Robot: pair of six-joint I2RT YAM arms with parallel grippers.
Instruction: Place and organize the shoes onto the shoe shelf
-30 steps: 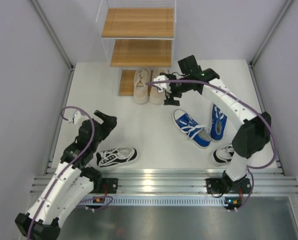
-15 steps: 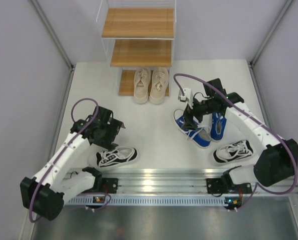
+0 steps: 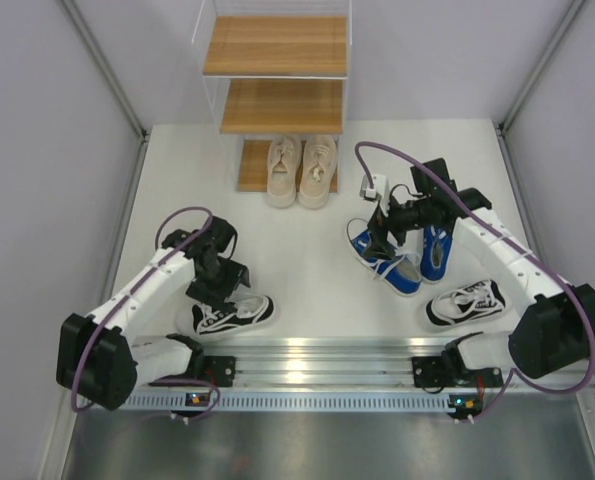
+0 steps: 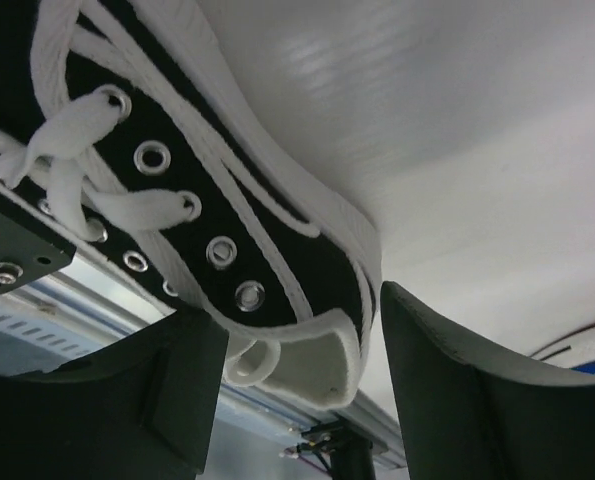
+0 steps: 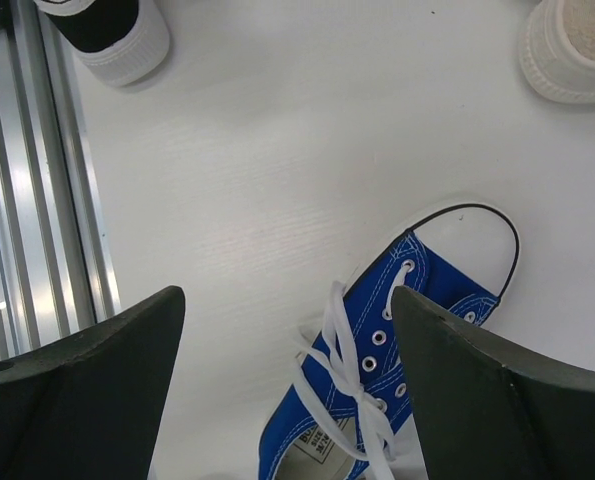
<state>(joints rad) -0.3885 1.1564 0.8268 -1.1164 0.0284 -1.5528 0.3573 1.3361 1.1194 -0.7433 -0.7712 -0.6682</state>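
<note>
The shoe shelf point(image 3: 277, 105) stands at the back, with both beige shoes point(image 3: 299, 170) on its lowest board. A black-and-white shoe point(image 3: 233, 314) lies front left. My left gripper point(image 3: 224, 284) is open right over it. In the left wrist view the gripper point(image 4: 302, 315) has its jaws on either side of the shoe's point(image 4: 227, 240) heel collar, not closed. My right gripper point(image 3: 382, 235) hangs open above the left blue shoe point(image 3: 384, 259); the right wrist view shows this gripper point(image 5: 287, 300) empty over that shoe point(image 5: 397, 350). The other blue shoe point(image 3: 435, 250) and the second black-and-white shoe point(image 3: 466, 303) lie at the right.
The two upper shelf boards point(image 3: 275, 45) hold nothing. A metal rail point(image 3: 317, 355) runs along the near edge, close to both black-and-white shoes. Grey walls enclose the table on both sides. A beige heel point(image 5: 572, 50) and a black-and-white heel point(image 5: 107, 35) show in the right wrist view.
My left arm swung toward the front and came down onto the black-and-white shoe. My right gripper left the beige shoes and moved over the left blue shoe, then settled slightly.
</note>
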